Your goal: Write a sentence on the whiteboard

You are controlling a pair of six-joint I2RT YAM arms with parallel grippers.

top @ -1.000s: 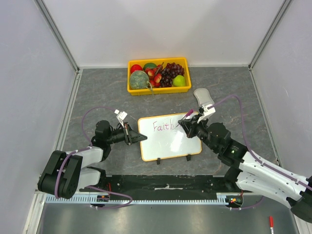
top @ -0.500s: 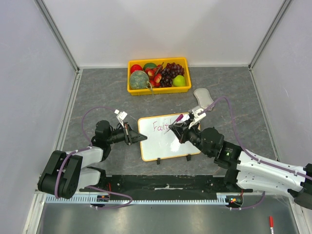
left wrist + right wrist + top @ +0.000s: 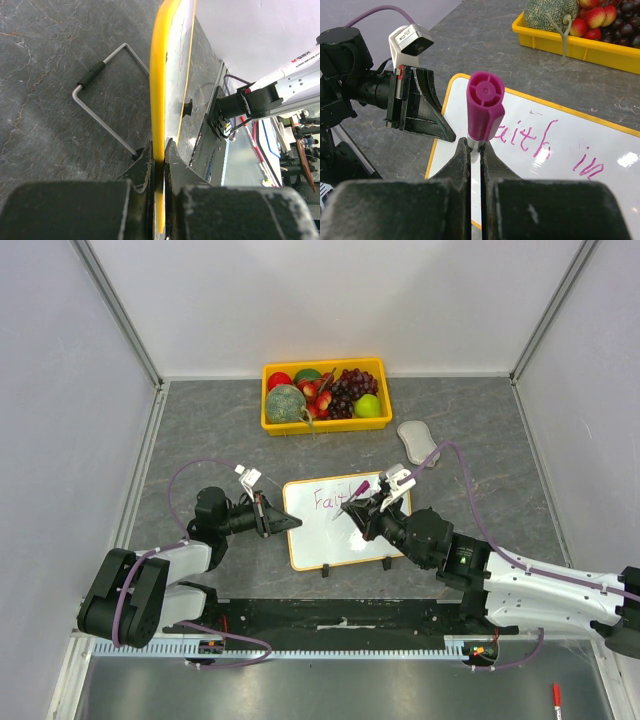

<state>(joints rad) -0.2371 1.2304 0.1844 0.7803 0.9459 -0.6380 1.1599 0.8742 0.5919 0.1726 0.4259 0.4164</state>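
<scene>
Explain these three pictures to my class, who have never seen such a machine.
These are two robot arms bolted to a dark grey stone-look table. One picture looks down from above; the other two come from cameras on each wrist. The left gripper is shut on the edge of the flat white yellow-rimmed whiteboard, steadying it. The right gripper is shut on a magenta marker pen; pink writing reads roughly "Faith in". Behind lie a yellow plastic tray of fruit and a pale grey oval pad.

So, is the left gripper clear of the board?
No, the left gripper is clamped shut on the yellow rim of the board.
</scene>
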